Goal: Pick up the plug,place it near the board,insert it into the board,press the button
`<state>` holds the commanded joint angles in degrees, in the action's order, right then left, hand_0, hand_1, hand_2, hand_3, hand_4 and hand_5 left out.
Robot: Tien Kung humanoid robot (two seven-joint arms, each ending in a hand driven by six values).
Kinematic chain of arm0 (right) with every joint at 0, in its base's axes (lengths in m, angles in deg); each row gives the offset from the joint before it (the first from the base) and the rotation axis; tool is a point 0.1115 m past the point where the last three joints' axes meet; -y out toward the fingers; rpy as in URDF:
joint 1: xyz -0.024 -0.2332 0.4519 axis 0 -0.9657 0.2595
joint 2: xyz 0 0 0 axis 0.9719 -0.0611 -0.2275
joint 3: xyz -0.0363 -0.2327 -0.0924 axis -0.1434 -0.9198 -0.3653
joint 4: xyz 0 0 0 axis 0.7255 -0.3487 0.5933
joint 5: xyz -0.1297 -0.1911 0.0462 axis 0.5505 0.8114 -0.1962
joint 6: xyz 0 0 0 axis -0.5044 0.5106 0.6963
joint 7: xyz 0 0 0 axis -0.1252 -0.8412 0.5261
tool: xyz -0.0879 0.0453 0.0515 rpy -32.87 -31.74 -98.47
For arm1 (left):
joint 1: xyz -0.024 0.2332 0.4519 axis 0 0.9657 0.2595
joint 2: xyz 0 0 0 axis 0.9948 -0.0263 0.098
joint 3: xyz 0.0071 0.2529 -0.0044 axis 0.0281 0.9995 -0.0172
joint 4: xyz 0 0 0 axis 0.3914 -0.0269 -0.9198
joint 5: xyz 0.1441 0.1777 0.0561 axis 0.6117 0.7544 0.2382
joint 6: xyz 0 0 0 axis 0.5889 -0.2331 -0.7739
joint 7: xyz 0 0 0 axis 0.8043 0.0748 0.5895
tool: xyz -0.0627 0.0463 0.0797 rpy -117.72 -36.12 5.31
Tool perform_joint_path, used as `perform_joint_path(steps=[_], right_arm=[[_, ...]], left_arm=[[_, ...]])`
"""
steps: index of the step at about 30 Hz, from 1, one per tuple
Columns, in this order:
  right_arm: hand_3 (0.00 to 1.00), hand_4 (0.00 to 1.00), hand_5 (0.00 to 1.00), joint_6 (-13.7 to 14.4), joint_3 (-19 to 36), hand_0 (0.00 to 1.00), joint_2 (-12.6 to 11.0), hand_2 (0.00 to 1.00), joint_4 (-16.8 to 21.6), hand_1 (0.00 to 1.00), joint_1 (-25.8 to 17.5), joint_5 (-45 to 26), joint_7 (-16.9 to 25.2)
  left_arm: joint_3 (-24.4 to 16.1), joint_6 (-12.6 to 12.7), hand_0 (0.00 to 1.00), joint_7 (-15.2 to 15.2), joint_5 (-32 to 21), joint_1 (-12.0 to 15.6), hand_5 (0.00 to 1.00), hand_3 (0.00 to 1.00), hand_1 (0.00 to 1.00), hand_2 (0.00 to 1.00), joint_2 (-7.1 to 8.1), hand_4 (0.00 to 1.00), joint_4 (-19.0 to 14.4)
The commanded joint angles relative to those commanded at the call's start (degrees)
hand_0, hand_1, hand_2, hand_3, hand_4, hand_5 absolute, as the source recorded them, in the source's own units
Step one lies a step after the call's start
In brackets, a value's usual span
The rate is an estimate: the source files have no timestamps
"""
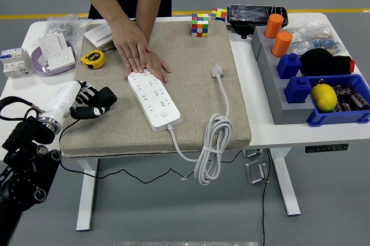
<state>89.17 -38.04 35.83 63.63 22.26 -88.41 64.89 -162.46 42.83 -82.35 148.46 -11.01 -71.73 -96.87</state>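
**Left hand holds a black power adapter at the mat's edge; plug lies loose, apart from the power strip**

The robot's left hand (87, 100) hovers over the beige mat (191, 73) near its 8 o'clock edge. Its black fingers (103, 97) are closed around a black power adapter. They point toward 3 o'clock, at the white power strip (153, 99), and stand clearly apart from it. The right arm does not show.

The power strip lies slantwise on the mat, from 11 o'clock to 5 o'clock, with its button (164, 114) near the 5 o'clock end. A person at the table's far side lays both hands (139, 52) flat, one over the other, on the strip's 11 o'clock end and the mat beside it.

The white plug (217, 72) lies on the mat at 2 o'clock from the strip, well apart from it and in no socket. Its cable (213, 142) runs toward 6 o'clock, hangs in a coiled bundle over the mat's near edge, and loops back to the strip's 5 o'clock end.

At 10 o'clock a yellow tape measure sits on the mat near its edge; on the white table (254, 133), just off the mat, sit a white wall socket (56, 48) on a purple ring and a circuit breaker (14, 61). A Rubik's cube (200, 25) stands at the mat's 12 o'clock edge. At 2 to 3 o'clock, a grey stepped block (276, 87) carries two orange cylinders (278, 33) and two blue blocks (293, 77); a blue bin (341, 116) beside it holds a yellow lemon-shaped object (324, 96).
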Motion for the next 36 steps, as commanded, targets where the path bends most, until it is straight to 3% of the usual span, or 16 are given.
perform_joint_path(steps=[3, 4, 9, 10, 15, 16, 21, 22, 27, 28, 30, 33, 34, 36], right_arm=[[0.743, 0.998, 0.998, -0.02, -0.15, 0.819, 0.02, 0.753, -0.03, 0.784, -0.15, -0.09, -0.02], [0.743, 0.998, 0.998, -0.03, -0.21, 0.819, 0.02, 0.753, -0.03, 0.784, -0.17, -0.13, -0.03], [0.743, 0.998, 0.998, -0.05, -0.23, 0.819, 0.00, 0.753, -0.02, 0.784, -0.17, -0.12, -0.02], [0.743, 0.998, 0.998, -0.05, -0.23, 0.819, -0.01, 0.753, -0.02, 0.785, -0.15, -0.12, -0.02], [0.743, 0.998, 0.998, -0.07, -0.15, 0.819, -0.02, 0.753, 0.01, 0.785, -0.06, -0.07, 0.01], [0.743, 0.998, 0.998, -0.07, -0.15, 0.819, -0.02, 0.752, 0.01, 0.785, -0.04, -0.08, 0.02], [0.743, 0.998, 0.998, -0.10, -0.09, 0.819, -0.02, 0.752, 0.00, 0.785, 0.02, -0.12, 0.02], [0.743, 0.998, 0.998, -0.11, -0.08, 0.819, -0.01, 0.752, 0.00, 0.784, 0.02, -0.14, 0.01], [0.743, 0.998, 0.998, -0.12, 0.08, 0.819, 0.02, 0.752, -0.03, 0.784, 0.10, -0.17, 0.01], [0.743, 0.998, 0.998, -0.12, 0.13, 0.818, 0.03, 0.752, -0.02, 0.784, 0.11, -0.14, 0.01], [0.743, 0.998, 0.998, -0.11, 0.18, 0.818, 0.04, 0.752, -0.04, 0.784, 0.13, -0.15, 0.01], [0.743, 0.998, 0.998, -0.10, 0.27, 0.818, 0.10, 0.752, -0.05, 0.784, 0.10, -0.12, 0.00], [0.742, 0.998, 0.998, -0.09, 0.31, 0.819, 0.12, 0.752, -0.05, 0.784, 0.10, -0.11, 0.01], [0.742, 0.998, 0.998, -0.07, 0.38, 0.819, 0.16, 0.752, -0.04, 0.784, 0.10, -0.04, 0.01]], left_arm=[[0.09, -0.59, 0.462, -0.19, 0.00, 0.11, 0.127, 0.338, 0.481, 0.383, -0.02, 0.617, 0.36], [0.08, -0.73, 0.560, -0.27, 0.00, 0.11, 0.206, 0.455, 0.663, 0.526, -0.05, 0.826, 0.40], [0.31, -1.32, 0.560, -0.52, 0.00, 0.09, 0.206, 0.455, 0.663, 0.526, 0.08, 0.826, 0.42], [0.31, -1.46, 0.638, -0.57, 0.00, 0.10, 0.326, 0.617, 0.753, 0.708, 0.10, 0.986, 0.38], [0.27, -1.44, 0.638, -0.83, 0.00, -0.05, 0.326, 0.617, 0.753, 0.708, 0.18, 0.986, 0.11], [0.22, -1.44, 0.709, -0.89, 0.00, -0.11, 0.525, 0.774, 0.809, 0.768, 0.19, 0.998, 0.07], [-0.01, -1.66, 0.709, -1.26, 0.00, -0.34, 0.525, 0.774, 0.809, 0.768, 0.28, 0.998, -0.10], [-0.05, -1.84, 0.746, -1.35, 0.00, -0.38, 0.595, 0.809, 0.829, 0.790, 0.29, 0.998, -0.19], [-0.34, -2.37, 0.746, -1.84, 0.00, -0.23, 0.595, 0.809, 0.829, 0.790, 0.21, 0.998, -1.76], [-0.35, -2.37, 0.820, -1.87, 0.00, -0.07, 0.874, 0.855, 0.890, 0.839, 0.18, 0.998, -2.50], [-0.30, -2.31, 0.820, -1.74, -0.30, 0.34, 0.874, 0.855, 0.890, 0.839, 0.10, 0.998, -4.30], [-0.20, -1.70, 0.820, -1.73, -6.09, 1.19, 0.874, 0.855, 0.890, 0.839, -0.13, 0.998, -8.02], [-0.15, -1.57, 0.857, -1.68, -8.64, 1.54, 0.998, 0.870, 0.917, 0.874, -0.20, 0.998, -9.54], [-0.05, -1.45, 0.857, -1.32, -13.47, 2.30, 0.998, 0.870, 0.917, 0.874, -0.37, 0.998, -12.18]])
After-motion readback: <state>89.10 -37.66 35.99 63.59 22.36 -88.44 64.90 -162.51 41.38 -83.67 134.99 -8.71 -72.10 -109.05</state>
